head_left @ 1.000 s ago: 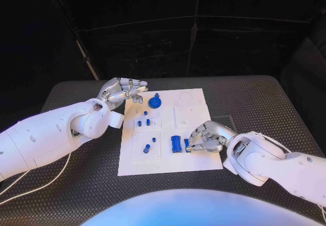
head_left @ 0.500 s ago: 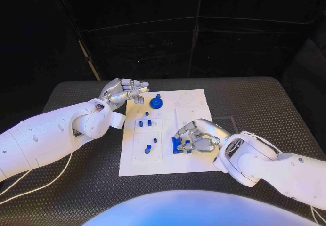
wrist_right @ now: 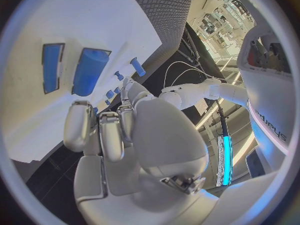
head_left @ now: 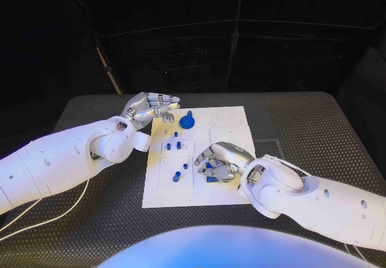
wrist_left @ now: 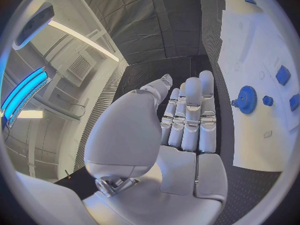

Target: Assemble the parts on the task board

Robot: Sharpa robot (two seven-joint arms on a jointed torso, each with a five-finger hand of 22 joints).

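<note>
The white task board (head_left: 233, 125) lies mid-table. On it a blue gear (head_left: 187, 121) sits near the far left corner, and several small blue pegs (head_left: 176, 134) stand down its left half. My left hand (head_left: 151, 106) hovers just off that corner with fingers stretched out, holding nothing; the left wrist view has the gear (wrist_left: 247, 99) beside its fingertips (wrist_left: 190, 87). My right hand (head_left: 217, 160) hangs over two blue blocks (head_left: 211, 166), fingers bent above them. In the right wrist view both blocks (wrist_right: 90, 71) lie flat on the board (wrist_right: 81, 20) beyond the fingers (wrist_right: 100, 130), untouched.
The board rests on a black ribbed mat (head_left: 305, 123) that runs well past it on every side. A white cable (head_left: 48, 215) trails across the mat under my left arm.
My right hand has moved left from the board's right edge to above the two blue blocks. My left hand has kept its place.
</note>
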